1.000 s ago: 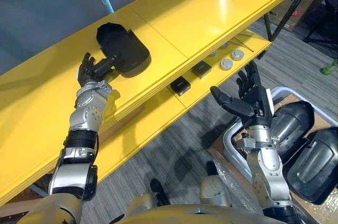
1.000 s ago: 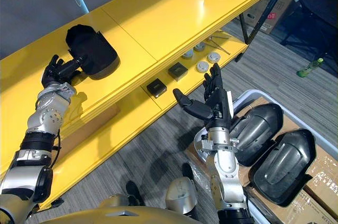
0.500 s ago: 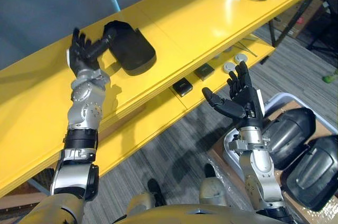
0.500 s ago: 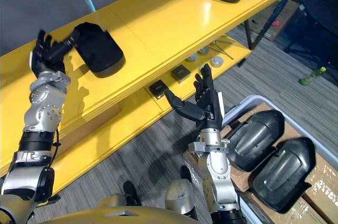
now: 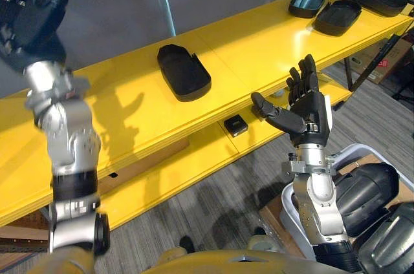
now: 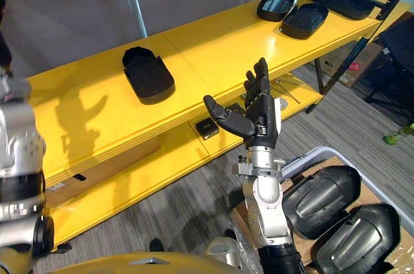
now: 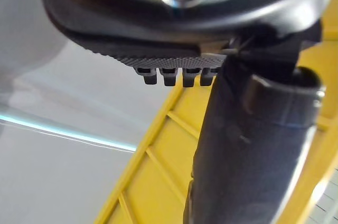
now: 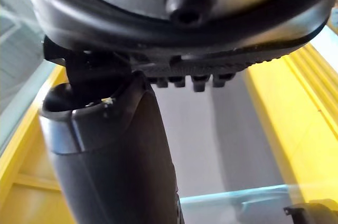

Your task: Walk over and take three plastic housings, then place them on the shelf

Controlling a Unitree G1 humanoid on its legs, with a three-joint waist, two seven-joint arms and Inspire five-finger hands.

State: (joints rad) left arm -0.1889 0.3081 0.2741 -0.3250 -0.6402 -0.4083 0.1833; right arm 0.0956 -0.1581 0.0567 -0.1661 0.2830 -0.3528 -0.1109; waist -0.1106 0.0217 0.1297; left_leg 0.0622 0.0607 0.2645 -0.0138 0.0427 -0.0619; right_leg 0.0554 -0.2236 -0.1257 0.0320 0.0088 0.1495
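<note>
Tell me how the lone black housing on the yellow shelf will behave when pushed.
The housing looks like a thin hollow moulded shell, so probably stiff and light. It lies open side up on the glossy shelf, so it would likely slide, not roll.

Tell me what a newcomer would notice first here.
The long yellow shelf runs across the scene, with one black plastic housing lying alone on its top level. In front of it the right hand is held up open and empty; the left hand is high at the robot's left, also empty. More dark housings lie in a bin at lower right.
</note>
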